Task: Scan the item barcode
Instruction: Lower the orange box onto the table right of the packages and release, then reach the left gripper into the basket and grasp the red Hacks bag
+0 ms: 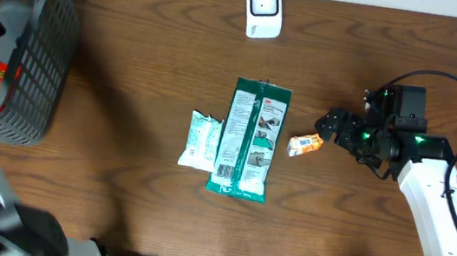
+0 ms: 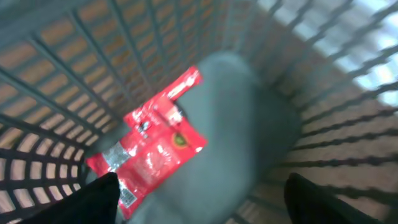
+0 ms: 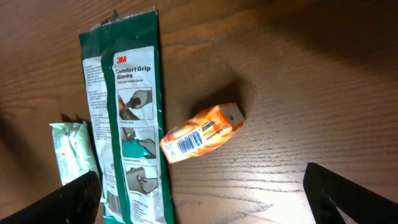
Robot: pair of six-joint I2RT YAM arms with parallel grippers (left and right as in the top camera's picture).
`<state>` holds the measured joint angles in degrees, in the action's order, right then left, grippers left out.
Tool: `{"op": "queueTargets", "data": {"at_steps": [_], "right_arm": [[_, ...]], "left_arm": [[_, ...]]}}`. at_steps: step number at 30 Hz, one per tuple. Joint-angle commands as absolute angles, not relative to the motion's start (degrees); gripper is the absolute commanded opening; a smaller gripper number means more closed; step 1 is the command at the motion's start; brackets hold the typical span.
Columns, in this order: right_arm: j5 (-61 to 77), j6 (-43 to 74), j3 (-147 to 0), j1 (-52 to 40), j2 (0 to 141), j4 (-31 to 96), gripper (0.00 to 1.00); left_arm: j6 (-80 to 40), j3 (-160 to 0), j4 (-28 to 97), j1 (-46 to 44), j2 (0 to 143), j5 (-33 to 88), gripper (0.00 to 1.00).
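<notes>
Right wrist view: right gripper [image 3: 202,186] hangs spread wide near the orange packet [image 3: 202,132], lying barcode-up on the counter [image 3: 298,93] beside the green glove pack [image 3: 130,124]. Pickup appears next: descend, pinch the packet, carry it toward the scanner [image 1: 263,10].

A gray wire basket [image 1: 40,61] sits at a corner of the brown wooden table [image 1: 116,193]. A red packet [image 2: 149,146] lies inside it. In the middle of the table lies a long green 3M gloves pack [image 1: 251,139], with a small white packet [image 1: 201,140] right against it.
</notes>
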<state>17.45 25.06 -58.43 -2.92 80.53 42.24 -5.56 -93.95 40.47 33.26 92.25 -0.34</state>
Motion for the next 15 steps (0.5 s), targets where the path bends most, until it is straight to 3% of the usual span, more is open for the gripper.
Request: {"op": "queueTargets", "data": {"at_steps": [1,7,15], "right_arm": [[16.95,25.67,-59.11,-2.72,80.64,42.26,0.99],[16.95,25.67,-59.11,-2.72,80.64,42.26,0.99],[16.95,25.67,-59.11,-2.72,80.64,42.28,0.99]], "left_arm": [[-1.91,-94.85,40.56,35.79,98.48,-0.91,0.88],[-1.91,-94.85,39.0,38.79,104.92,-0.89,0.94],[1.08,-94.85,37.85,39.55,112.46,-1.69,0.94]]}}
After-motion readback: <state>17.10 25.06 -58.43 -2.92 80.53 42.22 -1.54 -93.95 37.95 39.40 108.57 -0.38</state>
